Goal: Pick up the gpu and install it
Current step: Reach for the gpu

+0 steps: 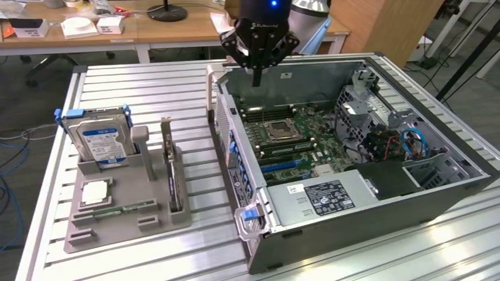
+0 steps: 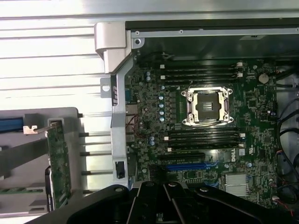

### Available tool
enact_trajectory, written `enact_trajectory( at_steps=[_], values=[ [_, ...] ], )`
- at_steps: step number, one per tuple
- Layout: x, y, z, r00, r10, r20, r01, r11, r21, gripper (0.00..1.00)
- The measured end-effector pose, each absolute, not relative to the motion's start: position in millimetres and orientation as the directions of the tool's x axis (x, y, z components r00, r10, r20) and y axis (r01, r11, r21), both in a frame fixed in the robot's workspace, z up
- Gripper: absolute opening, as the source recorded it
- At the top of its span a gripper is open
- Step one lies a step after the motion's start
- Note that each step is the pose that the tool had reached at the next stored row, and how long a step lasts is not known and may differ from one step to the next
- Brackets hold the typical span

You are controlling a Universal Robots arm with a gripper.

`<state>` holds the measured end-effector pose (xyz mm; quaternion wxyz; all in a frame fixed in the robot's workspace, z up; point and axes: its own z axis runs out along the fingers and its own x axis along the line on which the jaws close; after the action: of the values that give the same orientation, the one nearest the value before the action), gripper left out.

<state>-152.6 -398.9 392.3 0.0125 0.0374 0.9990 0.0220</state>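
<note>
The gripper (image 1: 256, 76) hung above the far rim of the open computer case (image 1: 367, 234), its fingers drawn together to a point with nothing between them and touching nothing. The gpu (image 1: 173, 175) was well apart from it, toward the exterior view's left, standing on edge in a slot of the grey holder (image 1: 129, 225) on the slatted metal table (image 1: 156, 88), with its silvery bracket (image 1: 166, 127) rising at the far end.

The holder also carried a hard drive (image 1: 100, 140) with a blue label, upright in its own slot beside the gpu. A square processor chip (image 1: 93, 192) lay flat in front of the drive, and a small green memory stick (image 1: 117, 211) lay just nearer than that.

The case lay on its side with the cover off. Inside it were the motherboard (image 1: 312, 132) with a bare CPU socket (image 1: 281, 130) flanked by memory slots, a blue expansion slot (image 2: 187, 165), a power supply (image 1: 328, 196) bearing a dark label, and a tangle of cables (image 1: 399, 146) by the drive cage.

The gpu was seen edge on in the exterior view, but its green board face could be made out in the wrist view. In the wrist view the gripper's black body covered part of the board just beyond the blue slot, and the holder was cut off at the picture's edge
</note>
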Motion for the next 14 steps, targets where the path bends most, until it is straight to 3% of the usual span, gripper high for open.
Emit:
enact_trajectory(
  at_steps=[14],
  values=[
    [-160.6,-398.9,391.9,-0.997,0.075,-0.023,0.074,0.996,0.045,0.11]
  ],
)
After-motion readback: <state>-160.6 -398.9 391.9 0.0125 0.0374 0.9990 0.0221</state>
